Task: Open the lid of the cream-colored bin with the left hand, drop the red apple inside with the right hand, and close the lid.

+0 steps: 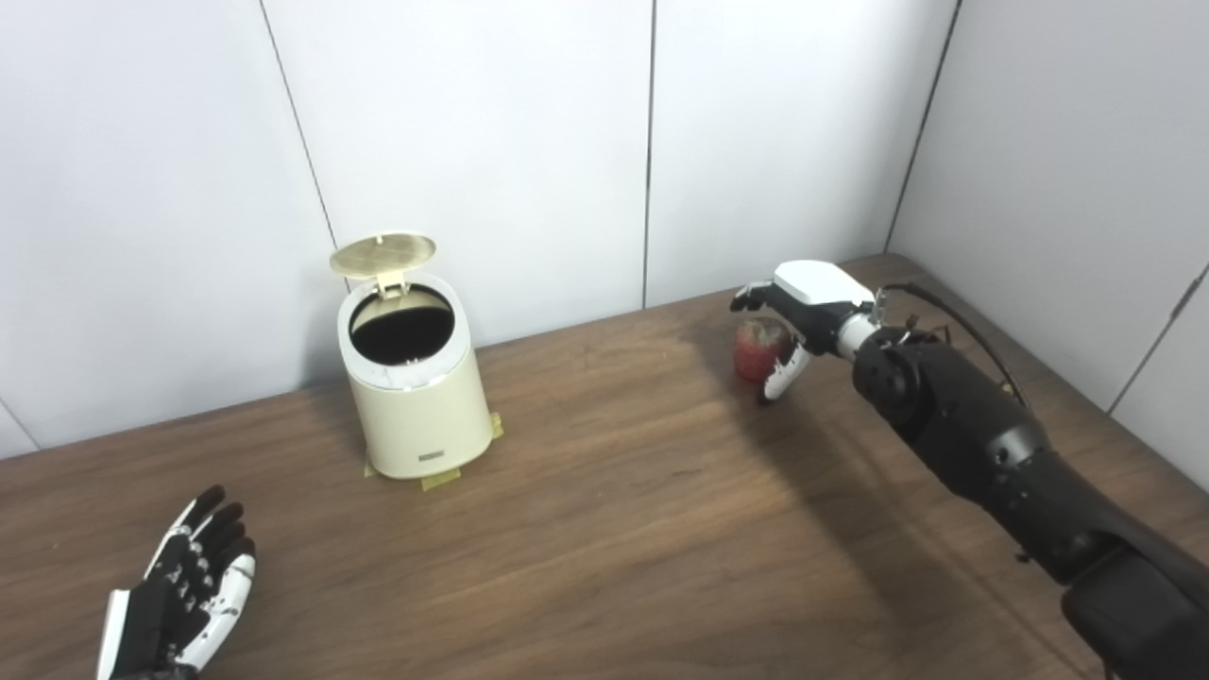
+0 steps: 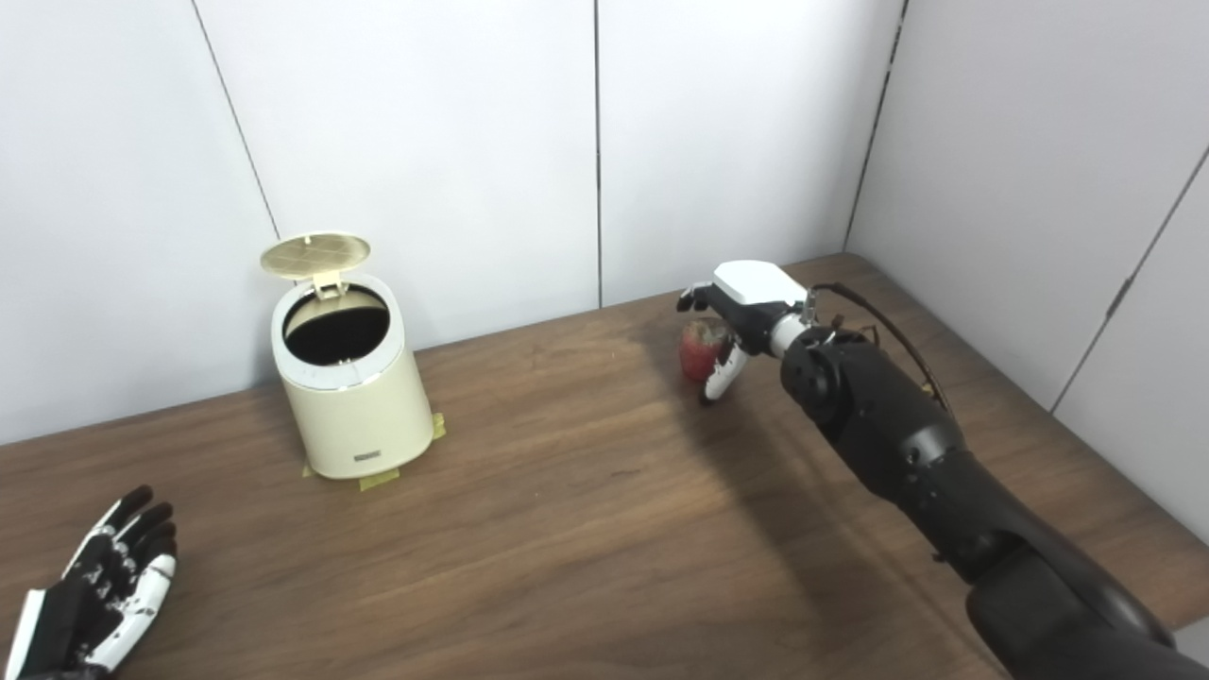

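getting a good hold on the apple

the cream-colored bin is standing on the worktop near the wall, and its lid is tipping up and back, so the dark hole on top is showing. the red apple is sitting on the worktop far over to the right, well apart from the bin.

the right robot hand is curling around the apple, with the white back of the hand above it and one fingertip reaching down beside it. it is looking like the fingers are closing in, but i cannot tell if they are squeezing the apple tight yet (the apple seems to be sitting on the wood, not up in the air).

the left robot hand is lying low at the near left, fingers spread wide and holding nothing, well apart from the bin.

to do this step well, i think the right robot hand should be wrapping the fingers and thumb around both sides of the apple before lifting. an apple is round and smooth, so a loose pinch could be letting it roll away. then it should be lifting straight up and moving over to the open hole.
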